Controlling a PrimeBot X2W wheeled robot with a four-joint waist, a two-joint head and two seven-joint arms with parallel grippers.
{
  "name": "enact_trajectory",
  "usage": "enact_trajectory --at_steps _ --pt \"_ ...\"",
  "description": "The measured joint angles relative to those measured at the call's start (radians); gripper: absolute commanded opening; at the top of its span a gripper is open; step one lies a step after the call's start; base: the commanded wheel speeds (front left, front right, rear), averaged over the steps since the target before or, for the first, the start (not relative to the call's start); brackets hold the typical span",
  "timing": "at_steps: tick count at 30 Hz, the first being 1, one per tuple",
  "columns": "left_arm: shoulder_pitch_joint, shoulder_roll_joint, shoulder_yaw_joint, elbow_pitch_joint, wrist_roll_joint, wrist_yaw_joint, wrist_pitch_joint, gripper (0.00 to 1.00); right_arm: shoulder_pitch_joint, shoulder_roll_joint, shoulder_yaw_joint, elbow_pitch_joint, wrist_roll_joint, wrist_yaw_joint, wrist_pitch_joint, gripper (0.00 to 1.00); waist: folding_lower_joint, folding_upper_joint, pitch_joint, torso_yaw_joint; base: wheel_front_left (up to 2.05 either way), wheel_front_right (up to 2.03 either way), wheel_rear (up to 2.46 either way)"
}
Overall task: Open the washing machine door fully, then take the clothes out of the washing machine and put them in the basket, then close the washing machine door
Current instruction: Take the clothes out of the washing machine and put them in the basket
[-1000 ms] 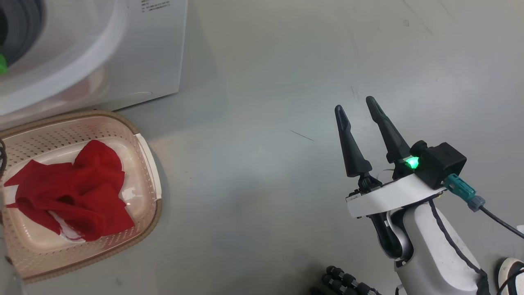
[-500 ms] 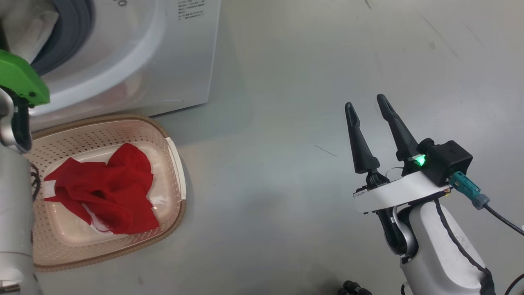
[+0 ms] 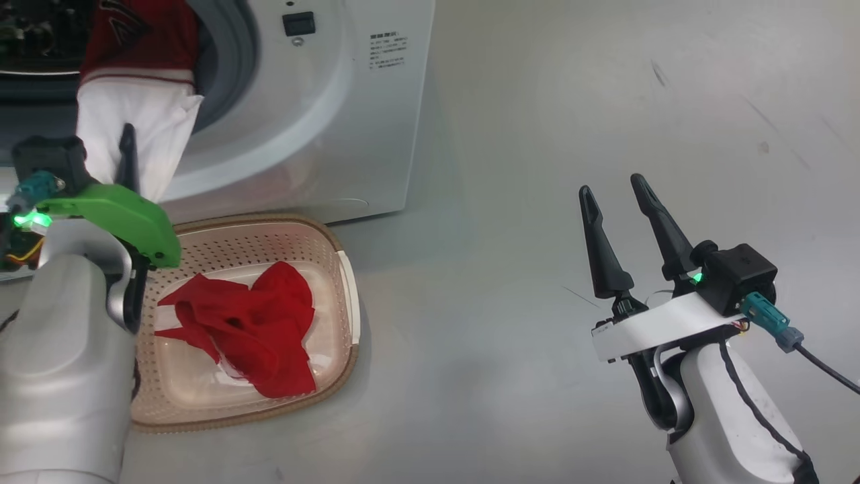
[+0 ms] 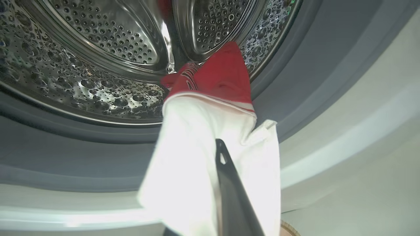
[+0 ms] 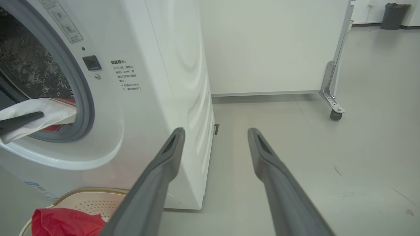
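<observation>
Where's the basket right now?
In the head view, the basket sits on the floor at the lower left, just in front of the washing machine, with a red garment lying inside it.

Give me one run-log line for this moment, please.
left tool: shut on red-and-white garment, half out of drum | right tool: open, empty, over floor | basket: red garment inside

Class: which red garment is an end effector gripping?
The red-and-white garment hanging from the drum, in the left end effector; the crumpled red garment lies in the basket.
</observation>
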Motion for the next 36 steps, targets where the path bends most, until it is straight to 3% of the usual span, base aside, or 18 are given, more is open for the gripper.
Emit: enact_trajectory --at_steps 10,20,31,36 --pt "0.120 -0.050 -0.021 -0.005 -0.015 -0.002 -0.070 0.00 0.058 -0.002 -0.013 0.028 -0.008 0.004 0.000 1.00 0.0000 0.0000 -0.102 0.085 0.00 0.00 0.00" --pt "0.218 -0.047 -0.098 -0.086 0.041 -0.009 -0.112 0.00 0.110 -0.002 -0.011 0.042 -0.018 0.009 0.000 1.00 0.0000 0.0000 -0.207 0.146 0.00 0.00 0.00" --pt "0.288 -0.044 -0.095 -0.272 0.066 -0.009 -0.123 0.00 0.139 -0.002 -0.005 0.048 -0.019 0.011 0.000 1.00 0.0000 0.0000 -0.285 0.183 0.00 0.00 0.00" --pt "0.307 -0.045 -0.074 -0.444 0.066 0.007 -0.123 0.00 0.154 -0.002 0.002 0.047 -0.020 0.017 0.000 1.00 0.0000 0.0000 -0.298 0.189 0.00 0.00 0.00"
